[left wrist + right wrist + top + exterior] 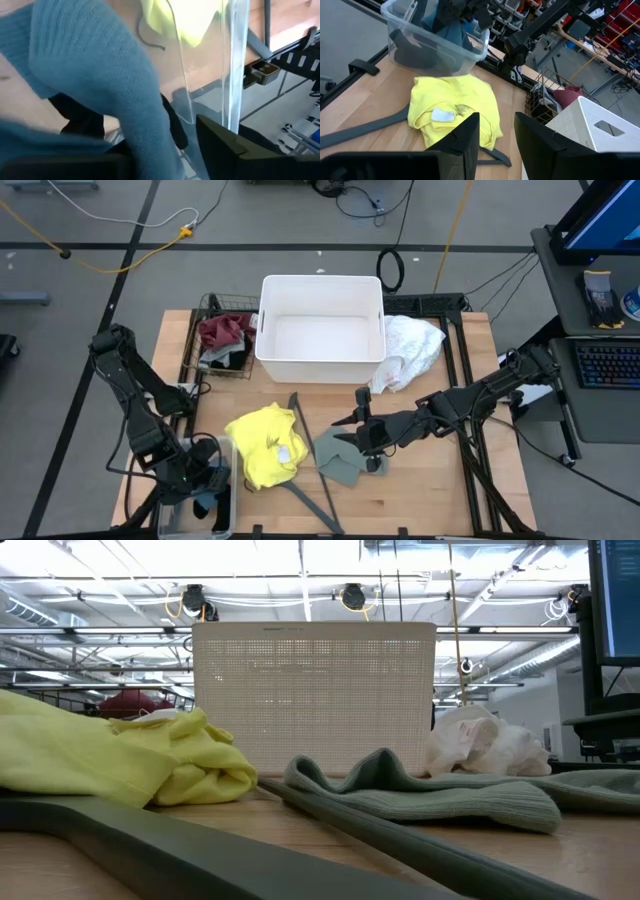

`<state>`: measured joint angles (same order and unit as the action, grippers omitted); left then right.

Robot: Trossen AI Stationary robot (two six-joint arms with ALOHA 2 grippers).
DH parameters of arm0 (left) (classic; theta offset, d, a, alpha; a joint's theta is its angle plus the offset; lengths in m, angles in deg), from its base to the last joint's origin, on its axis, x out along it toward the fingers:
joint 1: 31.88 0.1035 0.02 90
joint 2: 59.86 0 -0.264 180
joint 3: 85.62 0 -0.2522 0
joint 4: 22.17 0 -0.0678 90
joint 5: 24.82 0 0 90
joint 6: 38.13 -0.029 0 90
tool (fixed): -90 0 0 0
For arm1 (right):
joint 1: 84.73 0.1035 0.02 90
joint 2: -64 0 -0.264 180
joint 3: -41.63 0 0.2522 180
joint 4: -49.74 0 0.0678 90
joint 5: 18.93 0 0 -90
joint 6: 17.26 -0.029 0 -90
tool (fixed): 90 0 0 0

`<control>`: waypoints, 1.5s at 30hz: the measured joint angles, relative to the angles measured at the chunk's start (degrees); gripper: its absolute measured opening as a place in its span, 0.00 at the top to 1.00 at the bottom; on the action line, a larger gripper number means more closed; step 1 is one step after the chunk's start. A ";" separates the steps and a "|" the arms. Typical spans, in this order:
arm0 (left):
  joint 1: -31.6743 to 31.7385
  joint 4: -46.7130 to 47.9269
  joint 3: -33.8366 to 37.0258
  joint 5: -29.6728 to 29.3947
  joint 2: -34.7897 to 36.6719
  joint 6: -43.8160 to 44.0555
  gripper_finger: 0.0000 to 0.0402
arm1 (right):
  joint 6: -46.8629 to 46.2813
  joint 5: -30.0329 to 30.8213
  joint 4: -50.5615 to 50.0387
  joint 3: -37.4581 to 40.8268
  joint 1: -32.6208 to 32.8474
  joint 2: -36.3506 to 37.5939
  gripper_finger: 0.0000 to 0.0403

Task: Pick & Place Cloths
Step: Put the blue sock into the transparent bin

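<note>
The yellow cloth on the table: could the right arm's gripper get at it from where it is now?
Probably yes. The right gripper hovers open just beside the yellow cloth, above the sage green cloth, with nothing between them.

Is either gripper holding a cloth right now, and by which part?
The right gripper is open and empty above the table. The left gripper is at the teal cloth in the clear bin; any hold cannot be told.
</note>
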<state>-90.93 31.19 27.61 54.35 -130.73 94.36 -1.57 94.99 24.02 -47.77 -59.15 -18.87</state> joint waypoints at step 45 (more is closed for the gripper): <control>8.02 16.08 -0.01 6.09 0.04 2.29 0.62 | 0.42 0.02 -11.04 0.00 -1.27 -0.04 0.72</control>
<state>-82.91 47.27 27.60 60.44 -130.69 96.65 -1.16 95.01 12.98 -47.77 -60.41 -18.91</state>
